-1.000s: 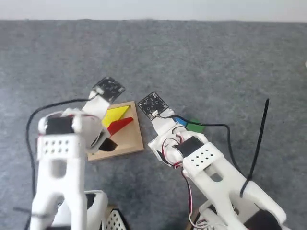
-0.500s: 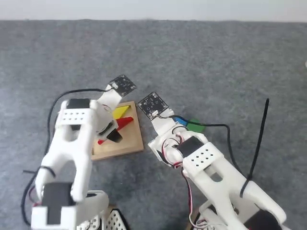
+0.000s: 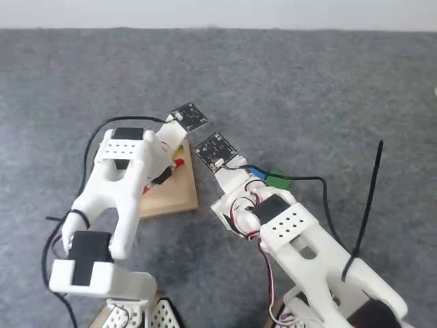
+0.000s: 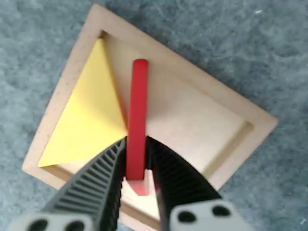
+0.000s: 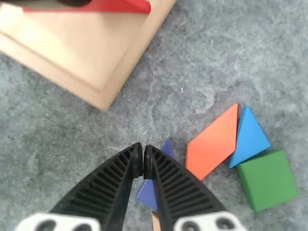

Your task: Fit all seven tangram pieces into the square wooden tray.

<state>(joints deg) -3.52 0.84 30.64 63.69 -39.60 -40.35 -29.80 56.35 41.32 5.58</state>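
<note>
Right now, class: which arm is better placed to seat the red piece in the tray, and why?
Left. The left tool is shut on the red piece, held over the tray beside the yellow triangle. The right tool is shut over carpet near the orange piece.

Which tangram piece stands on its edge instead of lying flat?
The red tangram piece, gripped by the left end effector over the square wooden tray; the yellow triangle beside it lies flat.
</note>
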